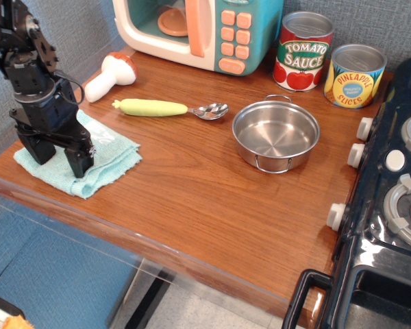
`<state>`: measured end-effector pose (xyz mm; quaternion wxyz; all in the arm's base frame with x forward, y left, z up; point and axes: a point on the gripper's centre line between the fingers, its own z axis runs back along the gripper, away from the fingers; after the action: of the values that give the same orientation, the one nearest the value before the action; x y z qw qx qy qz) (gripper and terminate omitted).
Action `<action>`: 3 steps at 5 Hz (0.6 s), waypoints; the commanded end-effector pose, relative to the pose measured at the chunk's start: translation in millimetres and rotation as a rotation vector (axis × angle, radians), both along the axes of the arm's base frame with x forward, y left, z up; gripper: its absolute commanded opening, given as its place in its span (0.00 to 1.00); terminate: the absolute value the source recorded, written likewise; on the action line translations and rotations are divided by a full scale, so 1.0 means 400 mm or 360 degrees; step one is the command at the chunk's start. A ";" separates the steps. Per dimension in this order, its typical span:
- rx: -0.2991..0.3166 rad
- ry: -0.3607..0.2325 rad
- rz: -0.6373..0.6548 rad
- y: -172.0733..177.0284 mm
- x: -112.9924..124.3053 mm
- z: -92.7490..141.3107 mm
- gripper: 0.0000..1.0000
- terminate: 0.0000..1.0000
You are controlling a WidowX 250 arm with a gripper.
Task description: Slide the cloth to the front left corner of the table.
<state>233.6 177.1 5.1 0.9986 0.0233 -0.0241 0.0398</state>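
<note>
The light teal cloth lies flat on the reddish-brown table, at its front left corner, close to the left and front edges. My black gripper stands over the cloth's left part. Its two fingers are spread apart and point down, with the tips on or just above the cloth. Nothing is held between the jaws. The gripper hides the cloth's middle.
A yellow-handled spoon and a toy mushroom lie behind the cloth. A steel pot sits mid-table. A toy microwave and two cans stand at the back. A black toy stove fills the right side.
</note>
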 end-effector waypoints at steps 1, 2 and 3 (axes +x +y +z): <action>0.0013 -0.0055 -0.0123 -0.044 -0.008 0.143 1.00 0.00; 0.0040 -0.0038 -0.0141 -0.057 -0.008 0.163 1.00 0.00; 0.0154 -0.0004 -0.0144 -0.079 -0.007 0.155 1.00 0.00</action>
<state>233.7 141.9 51.1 0.9985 0.0536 -0.0046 -0.0100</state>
